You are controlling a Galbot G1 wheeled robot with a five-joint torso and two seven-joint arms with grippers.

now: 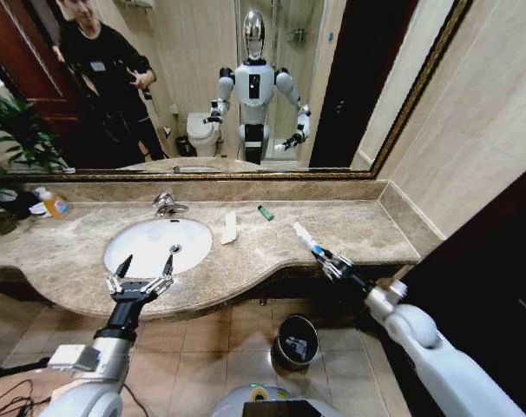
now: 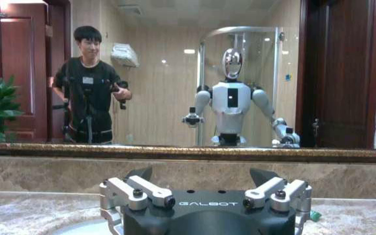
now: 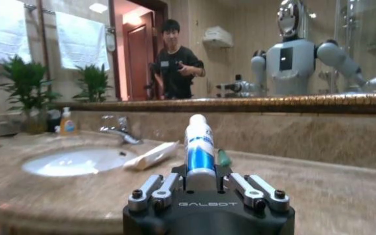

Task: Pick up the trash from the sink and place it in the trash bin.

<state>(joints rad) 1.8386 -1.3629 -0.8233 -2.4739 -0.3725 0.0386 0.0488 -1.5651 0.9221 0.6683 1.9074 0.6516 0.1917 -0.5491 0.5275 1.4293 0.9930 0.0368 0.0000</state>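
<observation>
Tabletop (image 1: 350, 234) of beige marble is carrying the sink (image 1: 150, 246) at left, basin sitting bare. Trash bin (image 1: 295, 340) is standing on the floor, near side, below the tabletop edge and left of the right arm. Left tool (image 1: 143, 271) is hovering spread wide over the sink's near rim, holding nothing. Right tool (image 1: 325, 257) is pinching a white tube with blue print (image 1: 304, 236) above the tabletop's right part. Flat white packet (image 1: 229, 228) and tiny green cylinder (image 1: 266, 213) are lying far of it, apart. Step looks like carrying; next move probably needs lowering toward the bin.
</observation>
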